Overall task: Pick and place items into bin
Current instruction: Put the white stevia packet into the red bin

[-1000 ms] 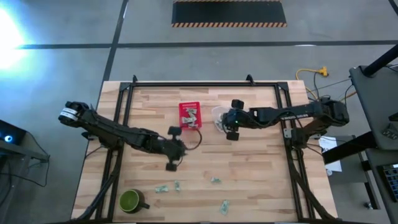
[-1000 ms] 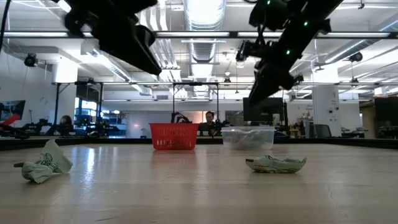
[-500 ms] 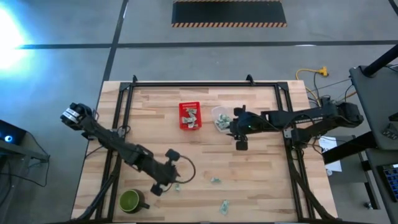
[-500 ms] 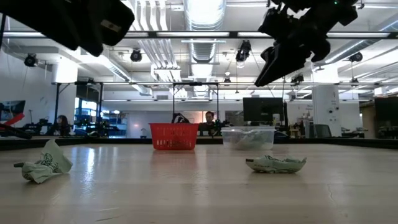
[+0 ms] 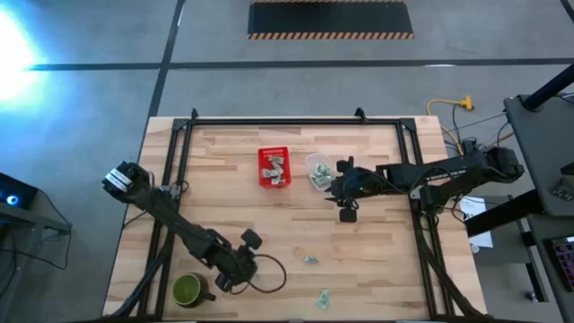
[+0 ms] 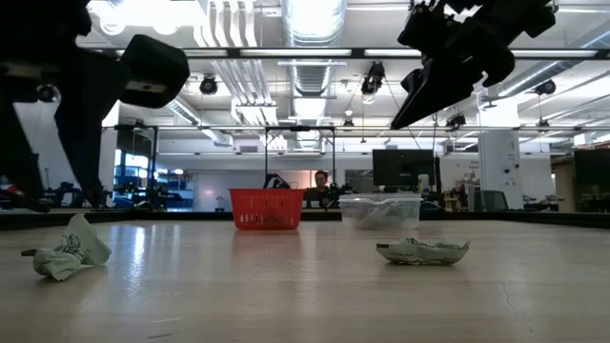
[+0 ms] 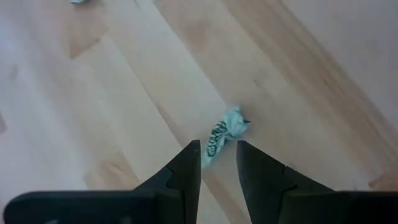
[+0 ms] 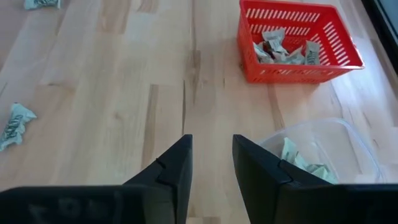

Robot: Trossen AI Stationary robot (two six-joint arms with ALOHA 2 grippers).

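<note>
The items are small pale green-and-white crumpled wrappers. One wrapper (image 7: 225, 132) lies on the table just past my left gripper (image 7: 217, 155), which is open near the table's front left (image 5: 235, 274); its fingertips stand either side of the wrapper's near end without clearly touching it. Two more wrappers (image 5: 310, 260) (image 5: 323, 299) lie near the front edge. The red basket (image 5: 273, 168) holds several wrappers (image 8: 283, 48). My right gripper (image 8: 211, 149) is open over the middle of the table (image 5: 345, 199), with nothing between its fingers.
A clear tub (image 8: 323, 155) with wrappers in it stands right of the basket, close to my right gripper. A green mug (image 5: 186, 289) stands at the front left corner beside my left arm. In the low view, loose wrappers (image 6: 67, 250) (image 6: 422, 251) lie on the bare wood.
My left gripper has swung from the middle of the table toward the near edge and down, ending over the wrappers beside the mug. My right gripper has moved only slightly toward the table's near side, staying close to the clear tub.
</note>
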